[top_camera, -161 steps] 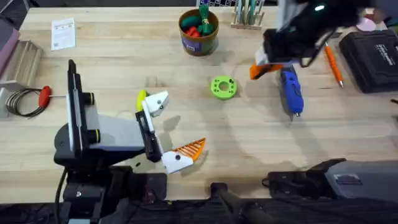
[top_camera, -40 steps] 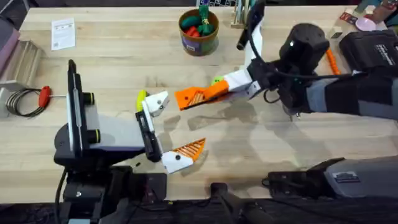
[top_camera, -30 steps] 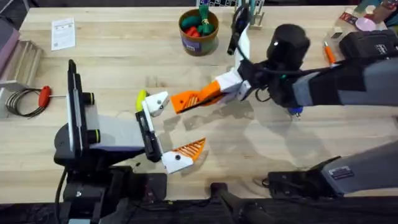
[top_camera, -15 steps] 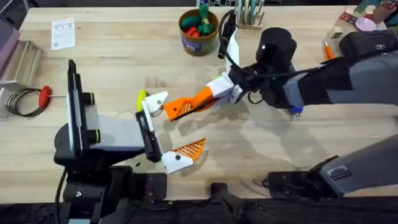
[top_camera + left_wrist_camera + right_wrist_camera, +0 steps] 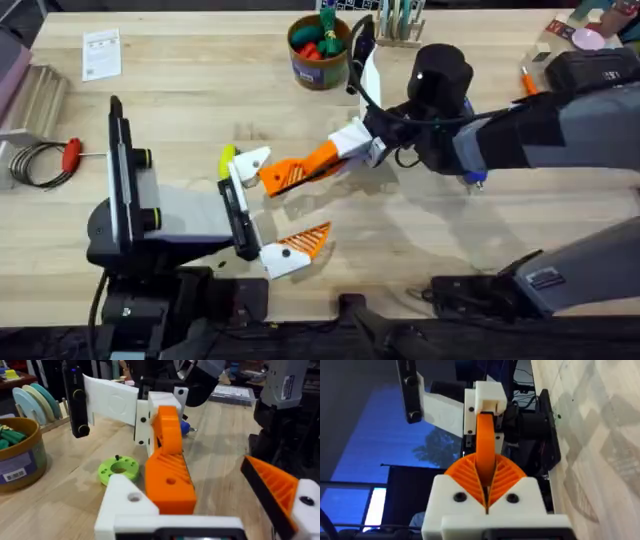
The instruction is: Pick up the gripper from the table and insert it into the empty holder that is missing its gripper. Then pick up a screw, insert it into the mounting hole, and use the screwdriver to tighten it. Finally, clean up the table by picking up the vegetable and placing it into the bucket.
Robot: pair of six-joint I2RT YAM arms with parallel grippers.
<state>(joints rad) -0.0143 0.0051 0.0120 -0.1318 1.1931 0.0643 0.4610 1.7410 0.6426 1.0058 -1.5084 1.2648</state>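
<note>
Orange and ribbed, the gripper (image 5: 285,174) hangs above the wooden counter (image 5: 180,90), pinched between the closed fingers of the right hand (image 5: 322,162), its tip touching or just short of the white holder (image 5: 252,164) on the left arm. The left hand (image 5: 268,212) stands with its jaws spread: the upper mount bare, the lower one carrying its own orange finger (image 5: 305,239). From the left wrist, the held gripper (image 5: 170,467) stands just beside the empty mount (image 5: 125,502), with the green disc (image 5: 118,468) behind it. The yellow-green vegetable (image 5: 227,158) lies just behind the holder. The bucket (image 5: 319,52) stands at the far edge, toys inside.
</note>
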